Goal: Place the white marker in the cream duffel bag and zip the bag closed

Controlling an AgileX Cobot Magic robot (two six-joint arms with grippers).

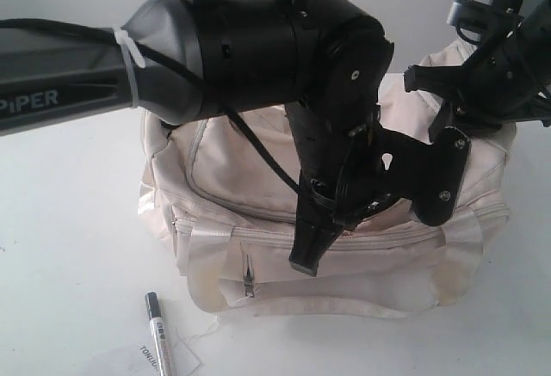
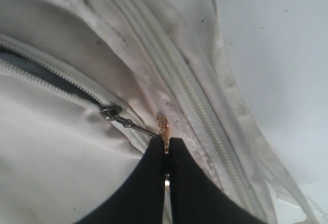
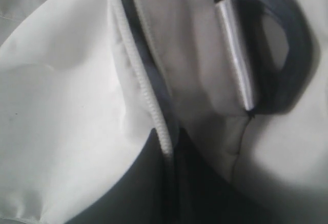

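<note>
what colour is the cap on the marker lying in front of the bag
Black. The cap of the marker shows best in the exterior view.

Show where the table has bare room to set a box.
In the exterior view, free: white table left of the soft cream fabric duffel bag, and at its front right corner. Crowded: near the slim white black-capped marker.

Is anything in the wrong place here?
Yes: the marker lies on the table, across a paper tag, in front of the bag, not inside it. The bag's front corners look stained yellowish.
</note>
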